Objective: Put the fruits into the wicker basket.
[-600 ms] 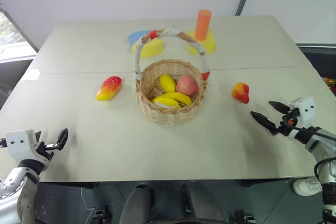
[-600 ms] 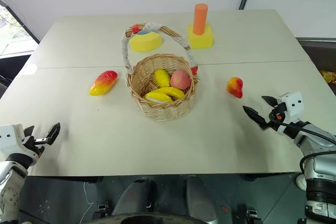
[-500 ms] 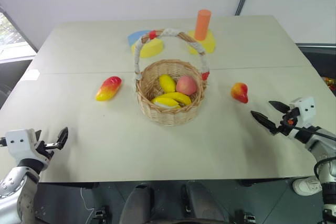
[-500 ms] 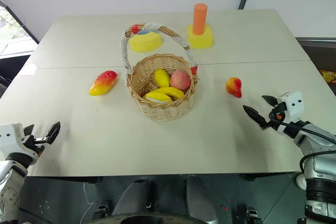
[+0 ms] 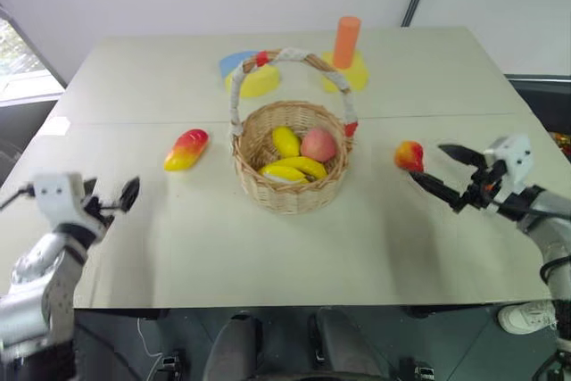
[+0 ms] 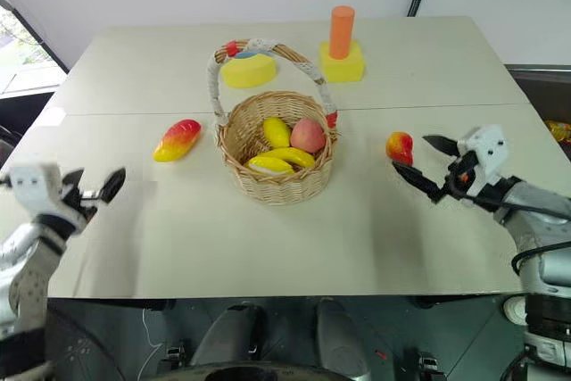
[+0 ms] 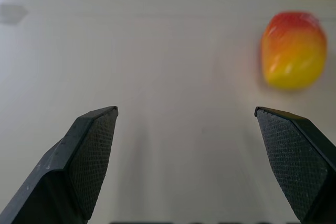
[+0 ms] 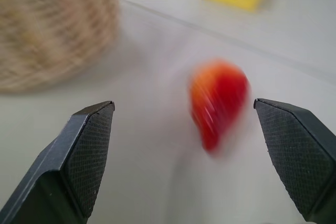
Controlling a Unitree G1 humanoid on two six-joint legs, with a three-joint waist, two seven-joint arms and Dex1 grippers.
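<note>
Both grippers are spread wide and holding nothing. Right gripper [image 6: 430, 168] hovers higher than the rounder fruit [image 6: 399, 147] and still short of it, pointing at it across the table [image 6: 268, 247] without touching it. That looks like the set-up for a side-on grab: with the jaws this wide, the arm still needs to come down and forward, then pinch.

Left gripper [image 5: 114, 198] hovers above the near left part of the table, well apart from the long fruit [image 5: 186, 149], which lies left of the basket [image 5: 290, 194]. In its wrist view that fruit sits ahead and off toward one finger, so the arm is roughly lined up but not centred on it yet.

Each fruit rests on its own side of the basket, which suits one arm apiece. Banana and lemon pieces and a peach [image 5: 318, 144] already lie inside. Its tall handle [image 5: 290, 58] arches from side to side, so I'd guess each drop has to come in in front of the arch. Neither fruit is in yet.
</note>
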